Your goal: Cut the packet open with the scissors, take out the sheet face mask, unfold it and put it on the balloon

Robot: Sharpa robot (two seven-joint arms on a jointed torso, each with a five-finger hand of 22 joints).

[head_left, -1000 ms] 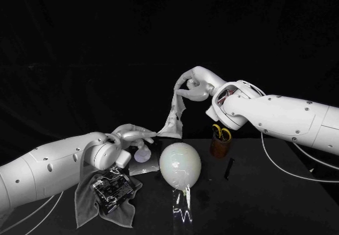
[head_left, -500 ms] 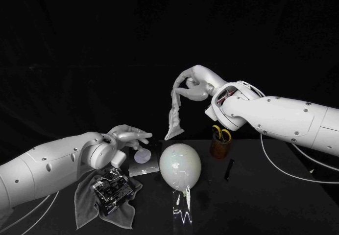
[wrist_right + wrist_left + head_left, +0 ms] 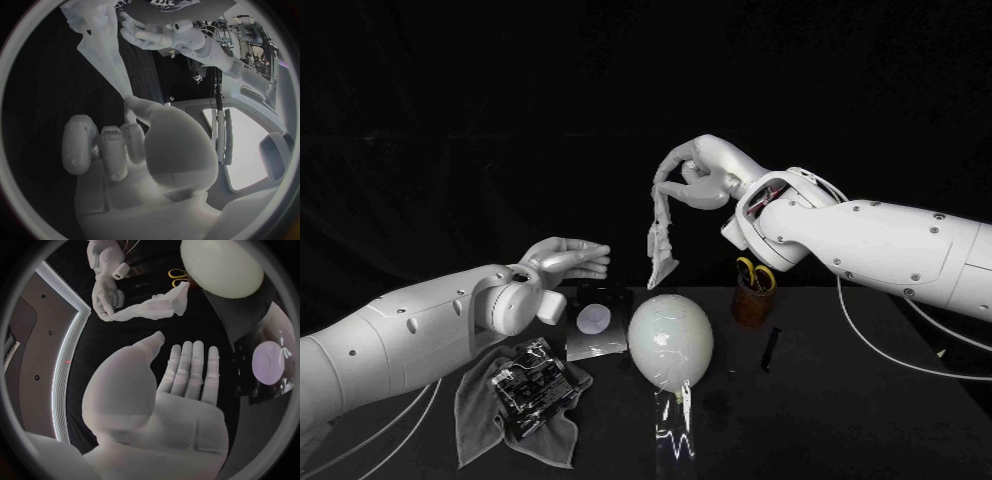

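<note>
Now that the left hand (image 3: 564, 258) has let go of the lower corner it was pinching a second ago, I am seeing it held open above the table (image 3: 855, 405) with nothing in it. The left wrist view is showing its palm flat, its fingers straight and lying side by side, and its thumb standing off. Below it, a grey cloth (image 3: 495, 420) is lying on the table with a printed foil piece (image 3: 531, 385) on top, which I am taking to be the cut packet.

Moving right, the sheet face mask (image 3: 661, 240) is no longer being stretched between the two hands. It is hanging free as a narrow, creased strip. Its lower end is dangling just above the top of the balloon (image 3: 669, 340) and slightly to the left of it, without touching. The balloon is standing on the table directly underneath.

The right hand (image 3: 692, 178) is holding its raised position and pinching the upper end of the mask between thumb and finger, with the other fingers curling in. Further right, the scissors (image 3: 753, 272) are resting handles-up in a brown cup (image 3: 753, 302).

I am judging cutting and extraction complete, and unfolding as the step in hand. With the lower corner released, the mask is staying folded. I am therefore expecting the left hand to need a fresh pinch on a free edge before the mask can be spread over the balloon.
</note>
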